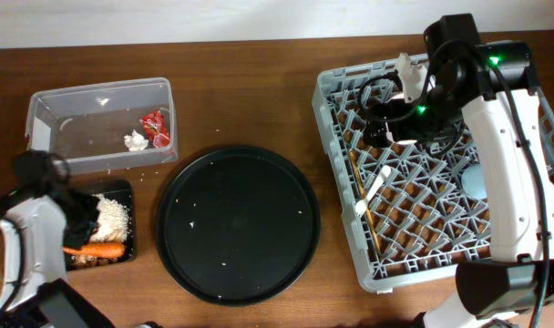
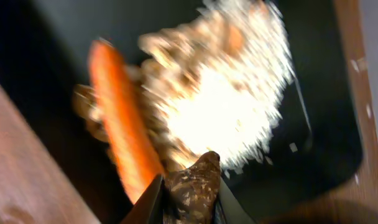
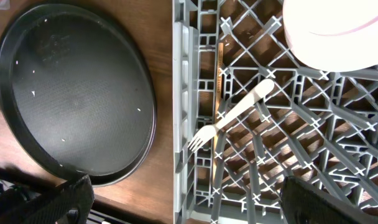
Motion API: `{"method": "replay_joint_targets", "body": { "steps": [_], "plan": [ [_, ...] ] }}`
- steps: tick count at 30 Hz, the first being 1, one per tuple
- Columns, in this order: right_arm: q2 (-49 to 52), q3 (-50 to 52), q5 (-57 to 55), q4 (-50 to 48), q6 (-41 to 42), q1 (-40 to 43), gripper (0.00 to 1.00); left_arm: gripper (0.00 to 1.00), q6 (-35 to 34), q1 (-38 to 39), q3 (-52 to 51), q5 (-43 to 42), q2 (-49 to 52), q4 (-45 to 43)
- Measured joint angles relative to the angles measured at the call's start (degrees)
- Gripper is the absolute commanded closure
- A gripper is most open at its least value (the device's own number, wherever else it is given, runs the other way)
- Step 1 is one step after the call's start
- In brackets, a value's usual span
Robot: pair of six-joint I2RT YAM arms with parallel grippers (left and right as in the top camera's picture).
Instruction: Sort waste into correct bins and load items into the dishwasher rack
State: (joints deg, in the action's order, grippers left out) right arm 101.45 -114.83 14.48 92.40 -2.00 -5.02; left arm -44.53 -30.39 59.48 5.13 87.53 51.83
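My left gripper (image 2: pixel 189 190) is shut on a small brown lump (image 2: pixel 198 177) just above the shallow black tray (image 2: pixel 326 124). That bin holds an orange carrot (image 2: pixel 117 118) and a heap of pale rice scraps (image 2: pixel 232 106). From overhead the left arm (image 1: pixel 40 219) covers the tray's (image 1: pixel 122 189) left part. The clear tub (image 1: pixel 95 100) holds a red wrapper (image 1: pixel 156 123) and a white tissue (image 1: pixel 135 140). My right gripper (image 3: pixel 189 199) stands wide open and empty over the grey rack's (image 3: pixel 183 93) left wall. In the rack lie a white fork (image 3: pixel 232 115) and chopsticks (image 1: pixel 364 205).
A large round black tray (image 1: pixel 238 223) with a few crumbs sits between the bins and the rack (image 1: pixel 336 100). A pale round vessel (image 3: pixel 338 31) rests in the rack's far part, and a small blue cup (image 1: pixel 475 182) sits near the right arm.
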Motion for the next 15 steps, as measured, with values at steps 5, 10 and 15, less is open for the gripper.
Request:
{"method": "replay_joint_targets", "body": {
  "steps": [5,10,15],
  "plan": [
    [0.0,0.0,0.0,0.0,0.0,0.0,0.01,0.99,0.0,-3.8,0.0,0.1,0.0,-0.7],
    [0.0,0.0,0.0,0.0,0.0,0.0,0.01,0.99,0.0,-4.1,0.0,1.5,0.0,-3.0],
    [0.0,0.0,0.0,0.1,0.0,0.0,0.01,0.99,0.0,-4.1,0.0,2.5,0.0,-6.0]
  ]
}}
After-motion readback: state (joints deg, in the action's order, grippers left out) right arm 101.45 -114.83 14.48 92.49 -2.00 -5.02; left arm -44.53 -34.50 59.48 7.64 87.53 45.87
